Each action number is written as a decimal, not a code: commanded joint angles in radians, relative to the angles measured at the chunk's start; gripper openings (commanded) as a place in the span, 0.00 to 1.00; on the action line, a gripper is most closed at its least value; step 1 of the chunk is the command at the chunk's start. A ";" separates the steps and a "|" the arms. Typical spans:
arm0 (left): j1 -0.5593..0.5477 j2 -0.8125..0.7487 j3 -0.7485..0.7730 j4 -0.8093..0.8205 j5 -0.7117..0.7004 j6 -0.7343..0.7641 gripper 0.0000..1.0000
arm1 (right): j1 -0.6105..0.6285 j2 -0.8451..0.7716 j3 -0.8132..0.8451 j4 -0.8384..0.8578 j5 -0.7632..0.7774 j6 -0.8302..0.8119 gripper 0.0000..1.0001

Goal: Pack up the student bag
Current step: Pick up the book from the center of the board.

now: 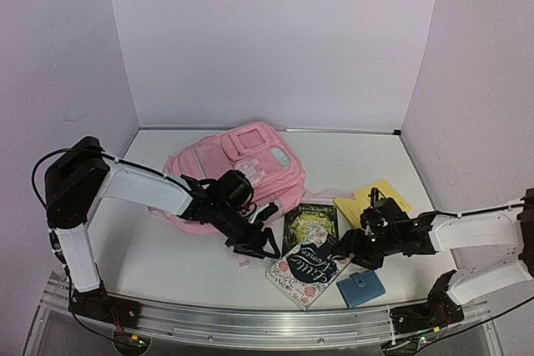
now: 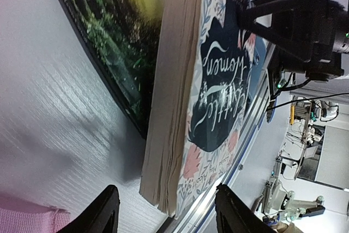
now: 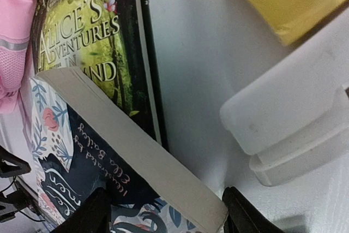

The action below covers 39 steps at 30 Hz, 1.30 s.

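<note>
you're at the very start of the packing, as i read it. the student bag (image 1: 250,152) lies flat at the back-left of the table (image 1: 158,256), behind your left arm, and i can't tell whether its main zip is open. the little women paperback (image 1: 307,274), the alice book (image 1: 310,221) it partly overlaps, the blue wallet (image 1: 360,288), the yellow pad (image 1: 380,198) and a white case (image 3: 283,118) all lie outside it. your left gripper (image 2: 166,192) stands partly open around one corner of the paperback, with a gap showing on one side, so it holds nothing. your right gripper (image 3: 163,192) straddles the opposite corner, also apart and gripping nothing that i can see. every item is left to pack.
</note>
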<state>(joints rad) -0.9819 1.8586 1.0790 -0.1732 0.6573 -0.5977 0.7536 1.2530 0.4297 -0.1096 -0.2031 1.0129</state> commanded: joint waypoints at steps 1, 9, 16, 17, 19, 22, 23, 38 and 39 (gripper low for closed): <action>-0.021 0.046 0.036 0.006 0.065 0.020 0.55 | 0.003 0.024 -0.054 0.089 -0.015 0.047 0.65; -0.024 0.086 0.030 -0.005 0.057 0.020 0.31 | 0.003 0.023 -0.117 0.203 -0.020 0.116 0.56; -0.025 0.096 0.020 0.021 0.038 -0.013 0.18 | 0.003 -0.129 -0.165 0.211 0.022 0.197 0.24; -0.025 0.089 0.018 0.023 0.025 -0.017 0.19 | 0.003 -0.159 -0.171 0.211 0.028 0.210 0.19; -0.023 0.060 0.015 0.024 -0.018 -0.025 0.22 | 0.003 -0.228 -0.176 0.208 0.039 0.230 0.12; -0.019 -0.008 0.003 0.023 -0.096 -0.032 0.36 | 0.003 -0.316 -0.157 0.195 0.046 0.215 0.04; -0.013 -0.033 -0.007 0.029 -0.112 -0.039 0.43 | 0.003 -0.344 -0.144 0.191 0.049 0.201 0.01; 0.111 -0.402 0.040 -0.079 -0.090 0.129 0.96 | 0.003 -0.222 0.324 0.179 -0.244 -0.261 0.00; 0.114 -0.417 0.069 -0.121 -0.093 0.174 0.97 | 0.003 -0.202 0.360 0.169 -0.284 -0.292 0.00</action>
<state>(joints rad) -0.8773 1.5026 1.0460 -0.1721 0.5525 -0.5757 0.7550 0.9994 0.6150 -0.0171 -0.2864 0.8789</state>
